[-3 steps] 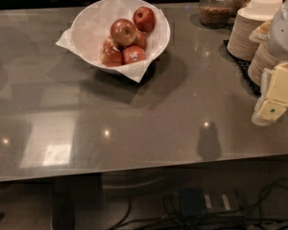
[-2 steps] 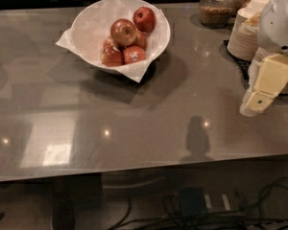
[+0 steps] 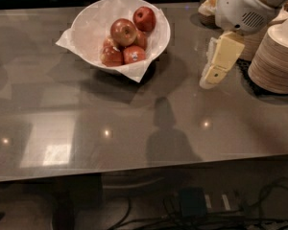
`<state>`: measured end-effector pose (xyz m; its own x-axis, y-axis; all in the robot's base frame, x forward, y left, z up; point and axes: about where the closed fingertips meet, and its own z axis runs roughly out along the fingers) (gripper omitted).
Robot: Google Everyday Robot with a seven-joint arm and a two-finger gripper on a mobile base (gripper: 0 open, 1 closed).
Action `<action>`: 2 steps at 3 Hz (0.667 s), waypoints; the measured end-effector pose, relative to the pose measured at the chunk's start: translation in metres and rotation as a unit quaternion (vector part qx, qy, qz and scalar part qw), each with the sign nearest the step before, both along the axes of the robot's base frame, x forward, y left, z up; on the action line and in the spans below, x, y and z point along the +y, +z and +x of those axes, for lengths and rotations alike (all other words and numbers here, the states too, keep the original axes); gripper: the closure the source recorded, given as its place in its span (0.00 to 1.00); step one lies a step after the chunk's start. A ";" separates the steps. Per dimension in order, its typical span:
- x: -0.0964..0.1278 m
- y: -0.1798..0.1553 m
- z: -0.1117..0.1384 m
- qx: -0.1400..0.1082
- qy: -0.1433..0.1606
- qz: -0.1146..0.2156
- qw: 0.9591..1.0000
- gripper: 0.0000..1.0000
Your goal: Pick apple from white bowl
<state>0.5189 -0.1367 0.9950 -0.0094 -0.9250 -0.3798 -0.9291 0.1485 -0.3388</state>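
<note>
apple sits on top of the pile in the white bowl, with other red apples beside and under it. gripper hangs over the surface right of the bowl, well apart from it, tilted. Open or closed: open. Nothing visibly held. plate stack is further right of the bowl.

Claw hangs over table, right of white bowl w/ apple.

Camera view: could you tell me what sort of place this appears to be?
Probably an office kitchenette or break area: a grey counter holds a white bowl of apples and stacked disposable plates. The claw hovers right of the bowl.
</note>
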 end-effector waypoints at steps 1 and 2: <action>0.035 0.011 0.035 -0.016 0.033 0.027 0.999 0.00; 0.069 0.020 0.066 -0.024 0.062 0.050 0.997 0.00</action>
